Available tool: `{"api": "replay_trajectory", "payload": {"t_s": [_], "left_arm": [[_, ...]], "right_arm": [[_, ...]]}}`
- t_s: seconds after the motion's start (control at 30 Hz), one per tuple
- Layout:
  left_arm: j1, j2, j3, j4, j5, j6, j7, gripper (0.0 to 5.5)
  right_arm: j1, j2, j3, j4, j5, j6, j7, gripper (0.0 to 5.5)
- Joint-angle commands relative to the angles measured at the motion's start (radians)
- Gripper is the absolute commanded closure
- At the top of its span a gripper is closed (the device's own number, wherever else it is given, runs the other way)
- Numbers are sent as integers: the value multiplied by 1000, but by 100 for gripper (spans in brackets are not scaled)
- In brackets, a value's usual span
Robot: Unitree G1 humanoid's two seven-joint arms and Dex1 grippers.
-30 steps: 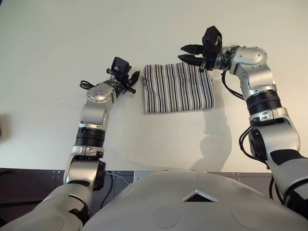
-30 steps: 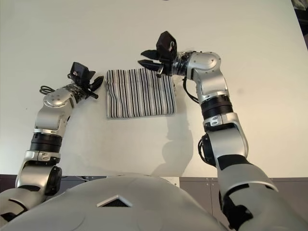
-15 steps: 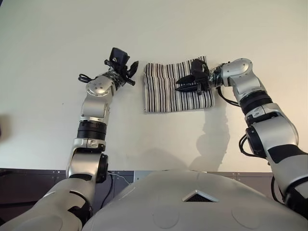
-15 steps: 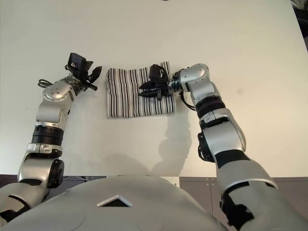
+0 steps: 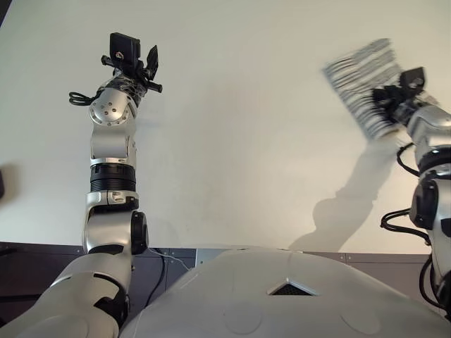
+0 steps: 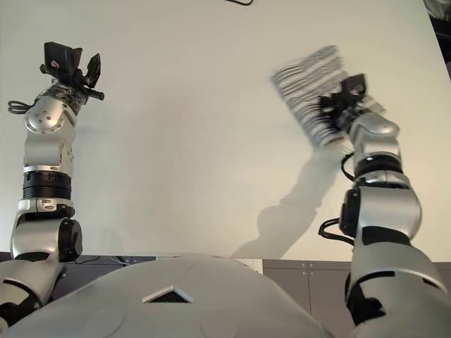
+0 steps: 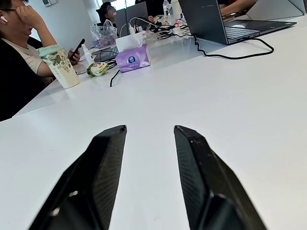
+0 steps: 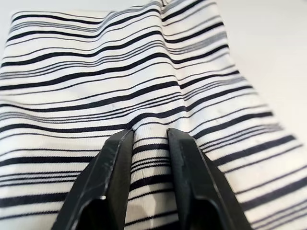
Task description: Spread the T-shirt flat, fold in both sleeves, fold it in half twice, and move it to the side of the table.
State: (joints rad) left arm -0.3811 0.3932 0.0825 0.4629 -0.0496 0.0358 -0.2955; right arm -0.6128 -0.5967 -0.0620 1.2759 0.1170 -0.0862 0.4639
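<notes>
Right now the right hand [image 8: 150,136] is nearly closed w/ a ridge of the folded striped T-shirt [image 5: 358,70] pinched between its two fingers [image 8: 110,172]. Most of the cloth spreads out beyond the fingertips, over the far right part of the white table [image 5: 246,155]. Shirt is blurred in the head views, so can't tell if it's resting on the table or lifted. Left hand [image 7: 149,128] sits well apart from the shirt, partly open, nothing btwn its fingers, bare tabletop under it. Far beyond its fingertips: a cup [image 7: 60,64], tissue box [image 7: 132,53] & laptop [image 7: 216,19].
</notes>
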Motion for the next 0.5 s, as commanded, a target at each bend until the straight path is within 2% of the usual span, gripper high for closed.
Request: {"api": "replay_trajectory", "payload": {"t_s": [0.03,0.3,0.5], "left_arm": [[21,-3,-3,-36,15,0,11,367],[39,-27,-9,-86,17,-3,14,367],[175,-89,35,-285,-21,10,72,367]], "right_arm": [[191,-85,-127,103,37,152,-202,422],[177,-84,-188,79,3,60,-270,422],[9,-37,-200,26,-29,-157,-369,422]]}}
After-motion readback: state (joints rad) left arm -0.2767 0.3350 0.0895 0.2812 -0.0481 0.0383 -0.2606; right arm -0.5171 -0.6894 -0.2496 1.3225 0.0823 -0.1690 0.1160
